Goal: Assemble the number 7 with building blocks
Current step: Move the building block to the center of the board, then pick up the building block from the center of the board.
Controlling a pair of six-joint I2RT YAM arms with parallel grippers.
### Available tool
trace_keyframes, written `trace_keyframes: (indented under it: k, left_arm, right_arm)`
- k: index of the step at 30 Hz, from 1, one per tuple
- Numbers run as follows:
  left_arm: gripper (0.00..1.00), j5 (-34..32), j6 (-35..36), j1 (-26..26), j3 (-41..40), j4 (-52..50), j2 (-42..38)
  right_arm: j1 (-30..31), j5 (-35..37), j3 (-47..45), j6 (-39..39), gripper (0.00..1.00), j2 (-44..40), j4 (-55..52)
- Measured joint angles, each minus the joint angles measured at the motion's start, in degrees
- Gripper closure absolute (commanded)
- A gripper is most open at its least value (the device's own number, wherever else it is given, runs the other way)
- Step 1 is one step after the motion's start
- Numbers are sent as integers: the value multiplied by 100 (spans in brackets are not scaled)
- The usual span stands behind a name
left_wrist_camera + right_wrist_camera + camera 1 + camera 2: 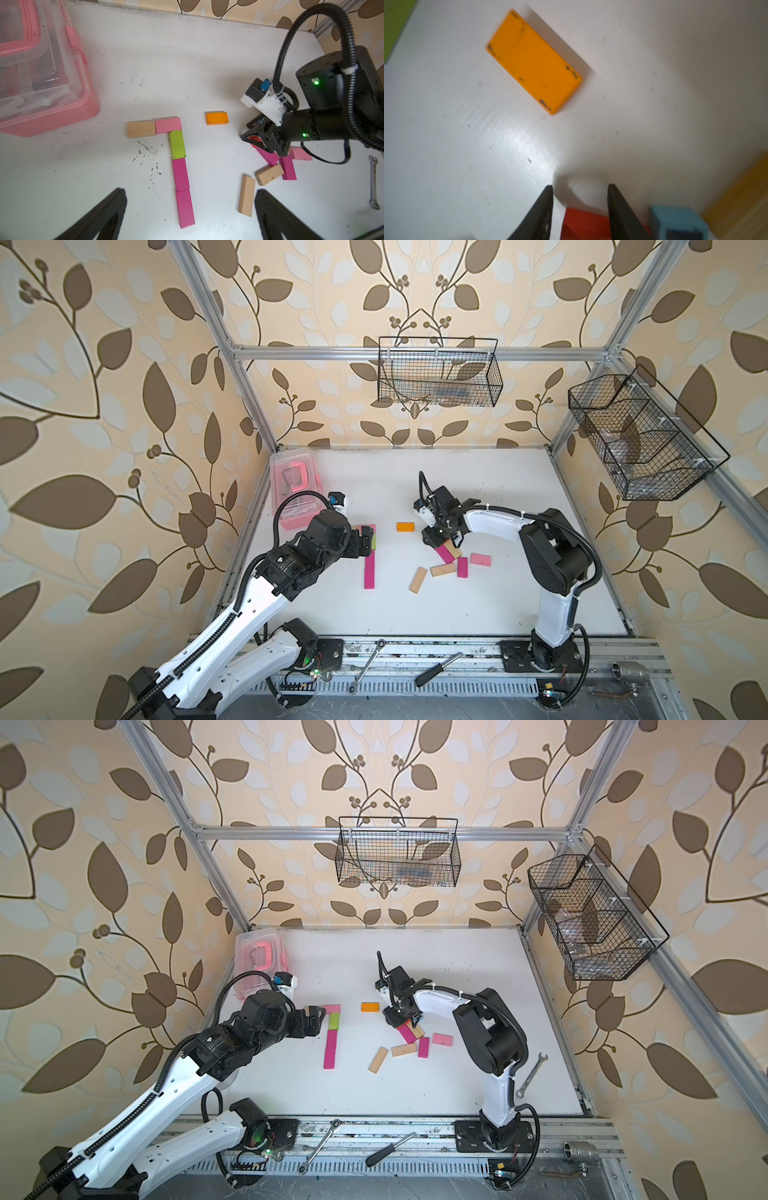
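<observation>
Right fingers (623, 214) straddle the red block (583, 222) in the loose pile (444, 569), near the 7 (177, 143); I cannot tell if they grip. Left fingers (108, 216) spread wide, empty (hovering by the 7's top). Risk: a lift drags the leaning magenta block (268, 155) along.

Blocks form 7 flat on surface (207, 62): wood block (141, 129) and pink block (168, 125) end to end as top bar. Lime green block (177, 144), magenta block (180, 174) and second magenta block (185, 208) make stem in line below pink block.

Orange block (216, 118) flat, alone, near stem.

Loose group beyond:
- second wood block (246, 196)
- third wood block (269, 174)
- third magenta block (287, 168)
- second pink block (301, 154)
- fourth magenta block (267, 154), tilted
- red block (583, 224), partly hidden
- blue block (679, 224), partly hidden
</observation>
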Motion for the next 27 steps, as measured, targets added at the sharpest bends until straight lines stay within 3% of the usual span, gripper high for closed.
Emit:
trace_keyframes:
  k: [7,12,15,16,17,21,23,27]
  left_arm:
    - [1,243,68,0,0,251,337]
    - [1,407,125,0,0,358,463]
    - [1,433,127,11,0,389,461]
    - [1,446,129,33,0,398,459]
    - [1,448,127,35,0,400,457]
    - [1,525,125,37,0,400,435]
    - [1,573,118,37,0,400,431]
    - [1,603,103,37,-48,396,348]
  right_arm:
    - [-321,651,-984,645,60,-957,-492]
    - [-481,1054,-1204,778,53,-1539,-802]
    - [-334,1294,-1147,833,28,-1917,-785]
    - [-267,1379,-1130,839,3,-2076,-723]
    - [-214,1427,-1130,820,0,-2238,-621]
    - [-164,1338,-1532,1019,0,-3176,426]
    - [-310,949,-1945,1252,0,-3615,1106]
    - [-684,181,-2361,1602,0,-3698,1978]
